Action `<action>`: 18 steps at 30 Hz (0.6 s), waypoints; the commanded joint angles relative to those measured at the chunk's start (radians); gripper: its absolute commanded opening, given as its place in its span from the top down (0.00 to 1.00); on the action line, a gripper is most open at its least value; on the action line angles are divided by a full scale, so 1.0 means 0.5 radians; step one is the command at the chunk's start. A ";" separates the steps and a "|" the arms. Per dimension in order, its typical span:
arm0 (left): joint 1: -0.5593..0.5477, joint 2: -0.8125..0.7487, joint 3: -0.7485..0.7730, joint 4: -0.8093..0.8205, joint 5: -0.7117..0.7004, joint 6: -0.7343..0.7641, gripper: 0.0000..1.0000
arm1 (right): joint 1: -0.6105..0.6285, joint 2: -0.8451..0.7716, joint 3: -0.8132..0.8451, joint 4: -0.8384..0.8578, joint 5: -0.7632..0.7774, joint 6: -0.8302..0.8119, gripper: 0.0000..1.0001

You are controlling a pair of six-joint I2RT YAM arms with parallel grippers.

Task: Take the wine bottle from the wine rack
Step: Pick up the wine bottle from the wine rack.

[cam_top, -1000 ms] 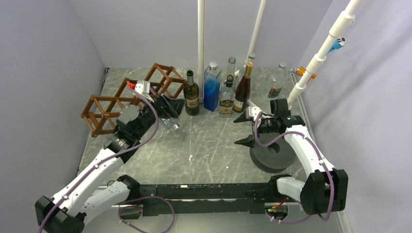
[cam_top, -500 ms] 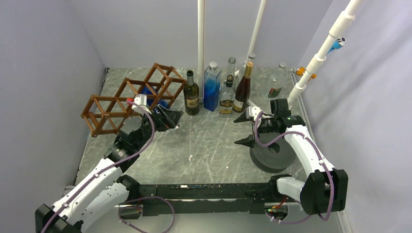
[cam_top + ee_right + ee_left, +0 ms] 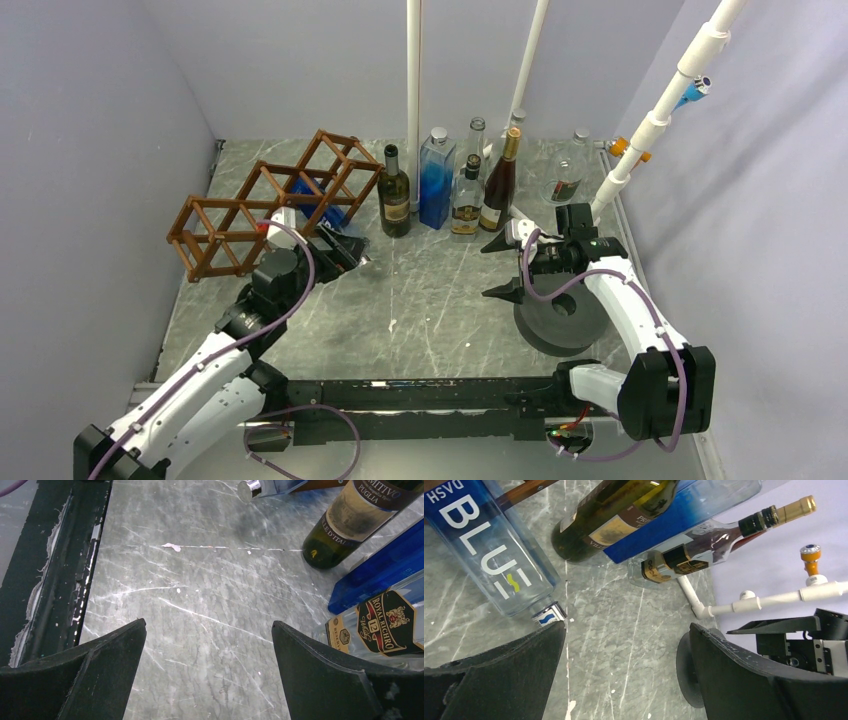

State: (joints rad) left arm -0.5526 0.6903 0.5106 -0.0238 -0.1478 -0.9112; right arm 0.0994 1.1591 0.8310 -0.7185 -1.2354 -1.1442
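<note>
Illumination is bright, even and diffuse. Shadows on the grey marble-patterned tabletop [image 3: 430,300] are soft. Small glare spots mark the dark green glass bottle [image 3: 614,515]. All views are sharp.

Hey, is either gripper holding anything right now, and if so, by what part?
Nothing is held. The left gripper and the right gripper are both open; the blue-labelled bottle has its cap just beyond the left one, ungripped.

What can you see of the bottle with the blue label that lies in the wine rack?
The bottle is clear glass with a blue label in white letters and a silver cap. It lies slanted in a cell of the brown wooden wine rack, cap end pointing out toward the open left gripper, one finger close beside the cap.
</note>
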 commanded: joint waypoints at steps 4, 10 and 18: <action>0.010 0.080 0.045 -0.128 -0.136 -0.114 0.00 | -0.008 0.002 0.010 -0.020 -0.040 -0.059 0.01; 0.010 0.348 0.327 -0.599 -0.296 -0.327 0.00 | -0.006 0.018 0.016 -0.038 -0.044 -0.077 0.01; -0.013 0.744 0.674 -0.938 -0.572 -0.468 0.00 | -0.008 0.018 0.016 -0.040 -0.045 -0.081 0.01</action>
State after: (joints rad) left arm -0.5529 1.0088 0.7837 -0.4171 -0.3275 -1.0962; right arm 0.0994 1.1652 0.8310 -0.7338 -1.2354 -1.1526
